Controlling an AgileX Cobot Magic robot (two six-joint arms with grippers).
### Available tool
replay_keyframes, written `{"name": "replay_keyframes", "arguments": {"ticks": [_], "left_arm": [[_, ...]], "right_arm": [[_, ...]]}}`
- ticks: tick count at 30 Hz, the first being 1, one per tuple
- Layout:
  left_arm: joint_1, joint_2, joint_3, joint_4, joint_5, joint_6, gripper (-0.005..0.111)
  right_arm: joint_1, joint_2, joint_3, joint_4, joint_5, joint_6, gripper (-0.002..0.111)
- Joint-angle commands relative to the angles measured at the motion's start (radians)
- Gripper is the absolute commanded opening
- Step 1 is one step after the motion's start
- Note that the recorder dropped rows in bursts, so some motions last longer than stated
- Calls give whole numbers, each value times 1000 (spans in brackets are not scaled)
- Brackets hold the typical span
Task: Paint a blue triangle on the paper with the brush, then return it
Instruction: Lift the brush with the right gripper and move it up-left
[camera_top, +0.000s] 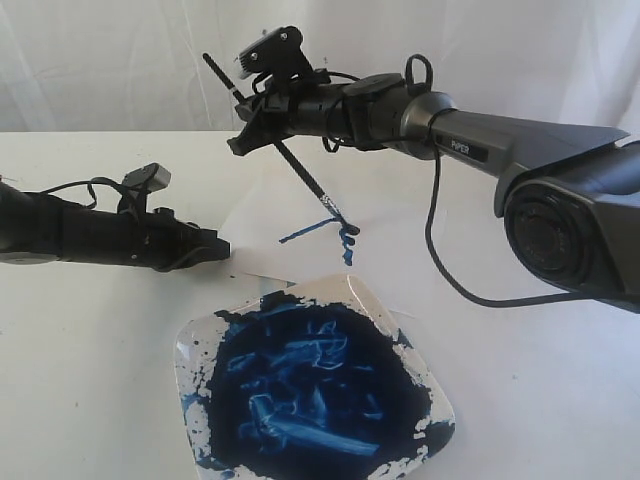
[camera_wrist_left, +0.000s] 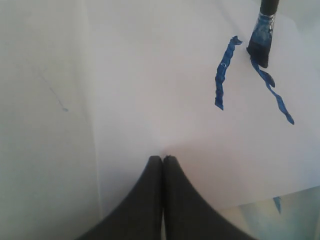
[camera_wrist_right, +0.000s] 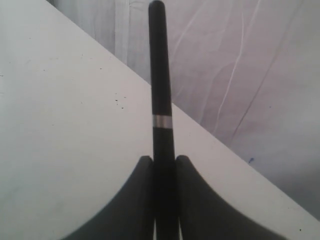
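Brush (camera_top: 310, 180) clamped in right pincer (camera_top: 243, 135), arm extended, bristles (camera_wrist_left: 260, 52) down on paper (camera_wrist_left: 150, 75), left pincer (camera_wrist_left: 163, 159) closed, empty

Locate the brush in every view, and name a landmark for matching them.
Exterior view: brush slants from upper left to centre, tip on paper.
Left wrist view: bristle end only, top right.
Right wrist view: handle up the middle, in the right end effector.
Landmark: blue strokes by the tip, in exterior and left wrist views only.
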Motion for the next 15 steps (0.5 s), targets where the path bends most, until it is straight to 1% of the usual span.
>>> {"name": "replay_keyframes", "arguments": {"ticks": [1,6,7,15], "left_arm": [[-6,4,-2,11,-9,3,0],[-6,4,-2,11,-9,3,0],[-6,4,-2,11,-9,3,0],[-6,4,-2,11,-9,3,0]], "right_arm": [[-5,2,-9,12,-1,-11,0],[-5,2,-37,41,-1,-22,0],[-5,2,-39,68,-1,-72,0],[-5,25,-39,292,14,-269,0]]}}
